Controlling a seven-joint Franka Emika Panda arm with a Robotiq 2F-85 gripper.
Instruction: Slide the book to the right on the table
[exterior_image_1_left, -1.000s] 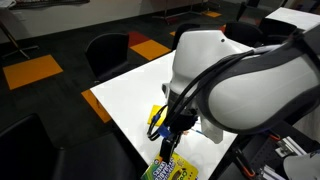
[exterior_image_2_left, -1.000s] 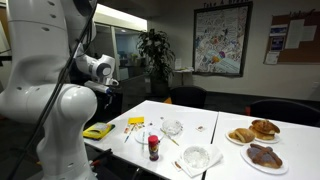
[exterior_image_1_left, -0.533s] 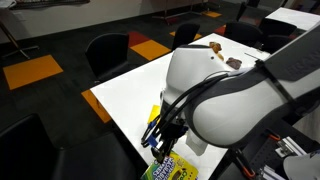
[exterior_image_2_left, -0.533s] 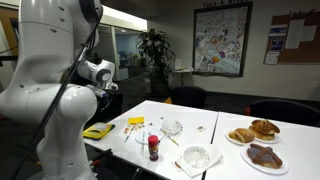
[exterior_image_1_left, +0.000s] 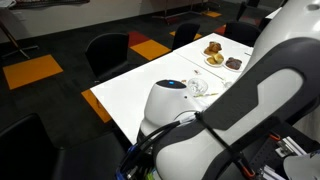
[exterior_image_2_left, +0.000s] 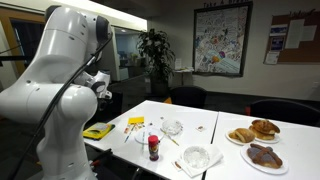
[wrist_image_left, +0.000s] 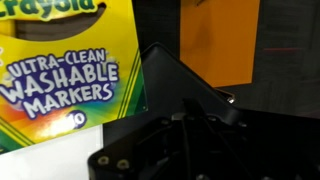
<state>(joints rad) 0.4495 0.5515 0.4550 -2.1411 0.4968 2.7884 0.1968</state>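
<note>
The pincer (wrist_image_left: 182, 100) hangs low by the table's edge, and it is clenched. The wrist view shows only one dark finger wedge, and the arm (exterior_image_1_left: 230, 120) hides it in an exterior view. The marker box, its front printed with marker lettering, lies flat on the table (wrist_image_left: 25, 145) at ten o'clock of the pincer, just beside it. That low stance by the box's side suits a push rather than a lift, I judge. An orange floor tile (wrist_image_left: 220, 40) shows at one o'clock, so the edge is close and any slide should stay flat.
</note>
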